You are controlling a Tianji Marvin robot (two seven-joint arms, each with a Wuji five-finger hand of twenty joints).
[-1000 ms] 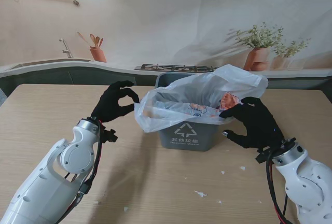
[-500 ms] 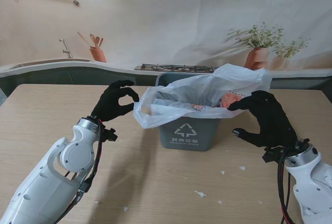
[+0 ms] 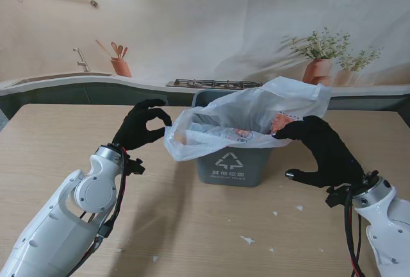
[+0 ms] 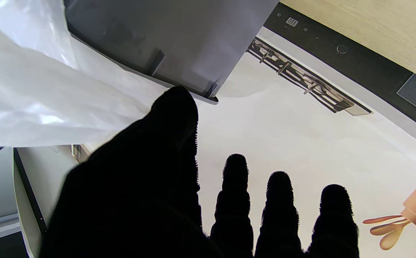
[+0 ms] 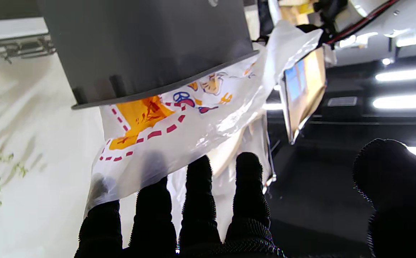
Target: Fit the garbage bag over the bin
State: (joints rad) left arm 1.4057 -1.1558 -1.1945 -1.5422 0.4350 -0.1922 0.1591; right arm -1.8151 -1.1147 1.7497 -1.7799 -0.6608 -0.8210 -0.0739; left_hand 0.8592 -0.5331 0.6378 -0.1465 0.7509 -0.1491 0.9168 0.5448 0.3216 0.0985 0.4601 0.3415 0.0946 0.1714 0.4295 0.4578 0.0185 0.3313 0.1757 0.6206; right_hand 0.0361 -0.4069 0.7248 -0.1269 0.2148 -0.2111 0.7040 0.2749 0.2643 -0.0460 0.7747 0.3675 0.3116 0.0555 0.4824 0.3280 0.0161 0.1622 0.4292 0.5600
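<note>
A grey bin (image 3: 230,161) stands mid-table with a white printed garbage bag (image 3: 256,107) draped loosely over its mouth, covering the near rim and billowing up at the far right. My left hand (image 3: 141,128) is at the bag's left edge, thumb and index curled into a pinch on it; the left wrist view shows the thumb against the bag (image 4: 32,93) beside the bin (image 4: 158,28). My right hand (image 3: 323,152) is at the bag's right edge. Its fingertips (image 5: 201,179) sit under the bag's hem (image 5: 179,122) by the bin's rim (image 5: 147,43), and its thumb is spread well apart.
Small white scraps (image 3: 248,240) lie on the wooden table nearer to me than the bin, toward the right. A printed kitchen backdrop stands behind the table's far edge. A monitor (image 5: 304,86) shows in the right wrist view.
My right hand swung out to the right, stretching the bag's right side, then came back slightly, ending higher. The left hand stayed where it was.
</note>
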